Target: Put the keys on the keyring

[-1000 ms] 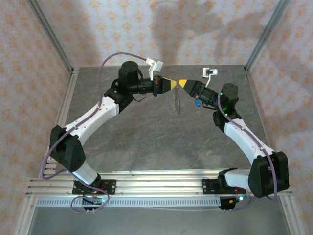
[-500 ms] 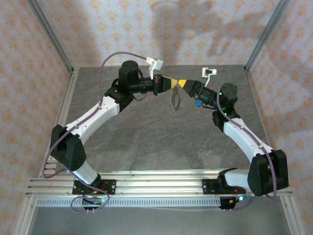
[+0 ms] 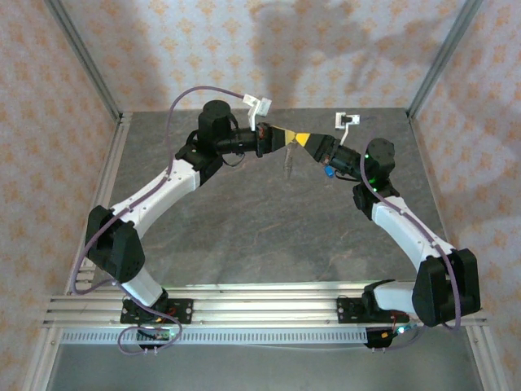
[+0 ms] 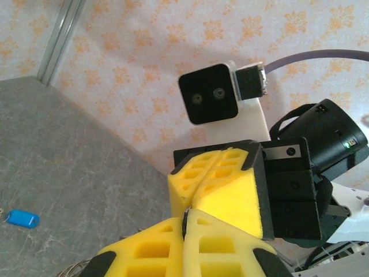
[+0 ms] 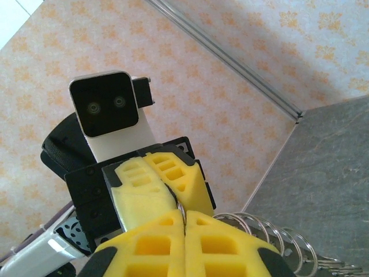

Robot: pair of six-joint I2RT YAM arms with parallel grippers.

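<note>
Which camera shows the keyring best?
The right wrist view: the keyring is up close, its coils distinct. The top view shows a thin dangling sliver; the left wrist view catches just a few wires at its bottom edge.

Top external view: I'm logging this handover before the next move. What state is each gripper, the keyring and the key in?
left gripper: shut on the keyring.
right gripper: shut on the keyring too, tip to tip with the left gripper.
keyring: held off the table, hanging below both grippers.
blue key: lying loose on the table, not on the keyring.
</note>
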